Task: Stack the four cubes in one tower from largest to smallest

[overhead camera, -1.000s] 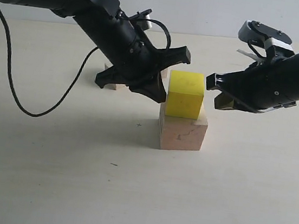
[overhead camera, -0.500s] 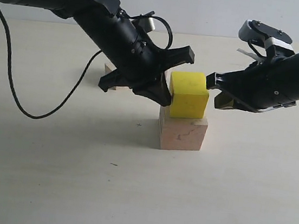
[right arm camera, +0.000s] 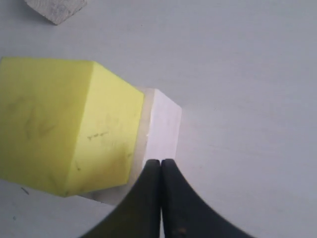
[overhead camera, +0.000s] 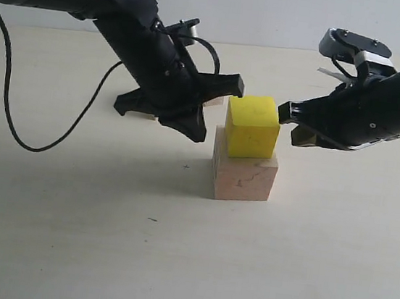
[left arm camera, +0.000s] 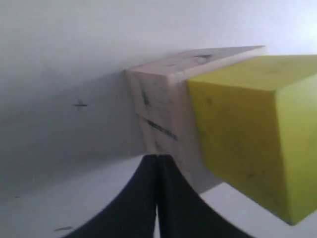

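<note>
The yellow cube [overhead camera: 252,127] sits on the large pale wooden cube [overhead camera: 244,175], nearly square with it. My left gripper [overhead camera: 196,131] is shut and empty, just left of the stack; in its wrist view the tips [left arm camera: 157,157] point at the large cube [left arm camera: 158,109] below the yellow cube [left arm camera: 247,134]. My right gripper [overhead camera: 285,112] is shut and empty, close to the yellow cube's right face; in its wrist view it [right arm camera: 161,161] lies beside the yellow cube [right arm camera: 64,124]. One small wooden cube [overhead camera: 148,116] and another [overhead camera: 214,101] peek out behind the left arm.
A black cable [overhead camera: 13,123] loops over the table at the left. A small wooden cube [right arm camera: 55,9] lies on the table beyond the stack in the right wrist view.
The left gripper pushed against the yellow cube, turning it slightly on the large cube, then drew back to the left. The right gripper has stayed in place.
</note>
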